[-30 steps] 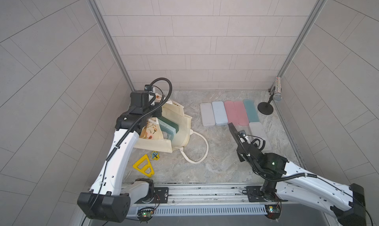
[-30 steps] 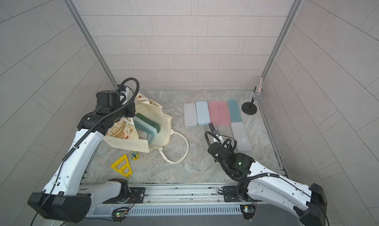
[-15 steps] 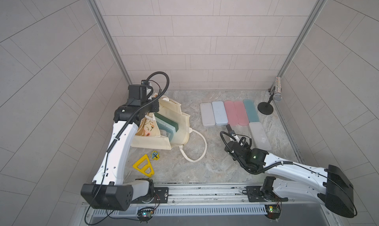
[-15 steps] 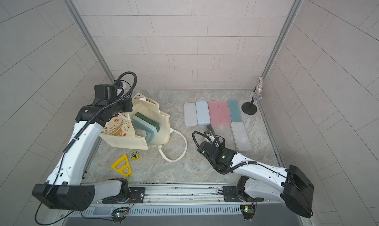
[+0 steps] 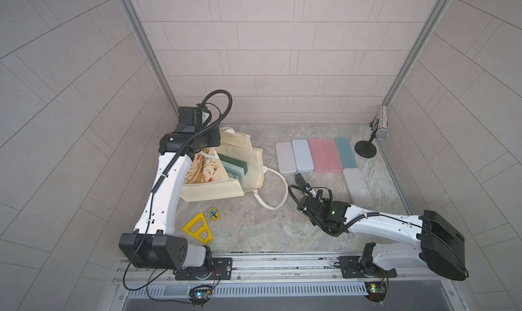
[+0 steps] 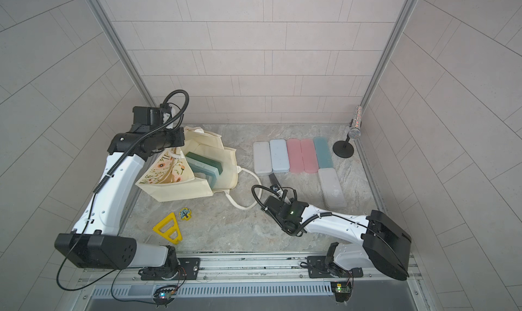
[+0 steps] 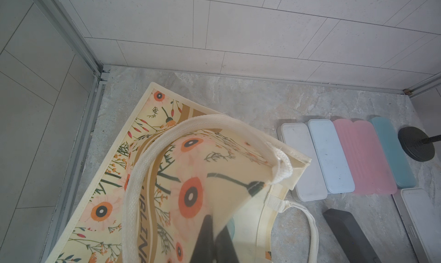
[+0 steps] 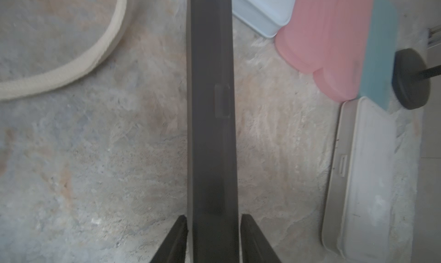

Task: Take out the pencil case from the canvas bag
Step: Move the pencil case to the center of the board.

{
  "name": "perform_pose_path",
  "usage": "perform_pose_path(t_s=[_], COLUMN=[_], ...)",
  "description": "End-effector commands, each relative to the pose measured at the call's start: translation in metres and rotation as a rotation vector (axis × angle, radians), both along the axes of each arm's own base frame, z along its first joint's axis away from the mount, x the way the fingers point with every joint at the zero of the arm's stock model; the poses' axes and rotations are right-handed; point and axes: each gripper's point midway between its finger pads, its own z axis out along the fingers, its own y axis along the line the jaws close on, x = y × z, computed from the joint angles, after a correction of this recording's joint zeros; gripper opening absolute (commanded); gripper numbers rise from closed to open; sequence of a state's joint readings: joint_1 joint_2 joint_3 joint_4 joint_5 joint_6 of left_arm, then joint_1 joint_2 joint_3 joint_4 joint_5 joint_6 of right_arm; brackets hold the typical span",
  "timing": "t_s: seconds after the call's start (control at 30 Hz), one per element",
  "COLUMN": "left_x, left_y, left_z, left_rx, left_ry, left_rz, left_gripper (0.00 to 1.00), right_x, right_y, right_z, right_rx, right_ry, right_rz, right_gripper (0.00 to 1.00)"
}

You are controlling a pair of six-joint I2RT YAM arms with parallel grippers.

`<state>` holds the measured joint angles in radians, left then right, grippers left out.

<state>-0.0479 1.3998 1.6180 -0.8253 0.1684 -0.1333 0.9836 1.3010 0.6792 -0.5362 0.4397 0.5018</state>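
Right gripper (image 8: 213, 218) sits low over the table, jaws closed on the sides of a dark grey, slim rectangular pencil case (image 8: 210, 106). Its wrist view is blurred, but the case shows held between the fingers. That case is held outside the bag, stretching away from the fingertips toward a row of flat pastel cases (image 5: 313, 157): pale grey, light blue, two pink and teal. Another pale grey case (image 5: 358, 188) lies off to the gripper's side. In both top views cables (image 5: 322, 195) hide those jaws.

Left gripper (image 7: 216, 228) is closed, pinching the rim of the cream canvas bag with orange flower print (image 5: 214, 189) and holding that wall up. Its own camera shows the fingers (image 7: 205, 235) only as dark shapes through the cloth. Both top views look into the open mouth, where dark green and teal cases (image 6: 203, 165) stand on edge; the wrist camera misses them. One white rope handle (image 5: 275, 188) trails between bag and right gripper.

Everything else rests on a marbled grey tabletop (image 5: 254, 230), boxed in by pale tiled walls (image 5: 268, 55).
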Motion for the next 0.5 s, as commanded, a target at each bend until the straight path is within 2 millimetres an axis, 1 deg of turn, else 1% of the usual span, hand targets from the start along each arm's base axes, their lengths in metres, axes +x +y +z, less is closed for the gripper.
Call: perform_pose_path(t_s=[0.0, 0.07, 0.17, 0.3, 0.37, 0.47], left_x=[0.000, -0.001, -0.005, -0.013, -0.018, -0.027], left_y=[0.000, 0.001, 0.002, 0.007, 0.011, 0.018], left_z=[0.041, 0.043, 0.045, 0.045, 0.046, 0.048], left_rx=[-0.011, -0.011, -0.011, 0.008, 0.023, 0.045], left_ry=[-0.144, -0.153, -0.163, -0.174, -0.182, -0.198], left_rz=[-0.004, -0.002, 0.001, 0.017, 0.031, 0.062], left_gripper=[0.00, 0.00, 0.00, 0.00, 0.00, 0.00], right_x=[-0.013, -0.013, -0.010, -0.007, -0.005, -0.001], right_y=[0.004, 0.011, 0.028, 0.051, 0.053, 0.044], right_z=[-0.008, -0.005, 0.007, 0.023, 0.025, 0.022], right_rx=[0.025, 0.056, 0.152, 0.264, 0.266, 0.169], right_ry=[0.070, 0.070, 0.049, 0.008, 0.004, 0.005], right_rz=[0.020, 0.034, 0.082, 0.153, 0.161, 0.138], right_gripper=[0.48, 0.52, 0.57, 0.55, 0.55, 0.54])
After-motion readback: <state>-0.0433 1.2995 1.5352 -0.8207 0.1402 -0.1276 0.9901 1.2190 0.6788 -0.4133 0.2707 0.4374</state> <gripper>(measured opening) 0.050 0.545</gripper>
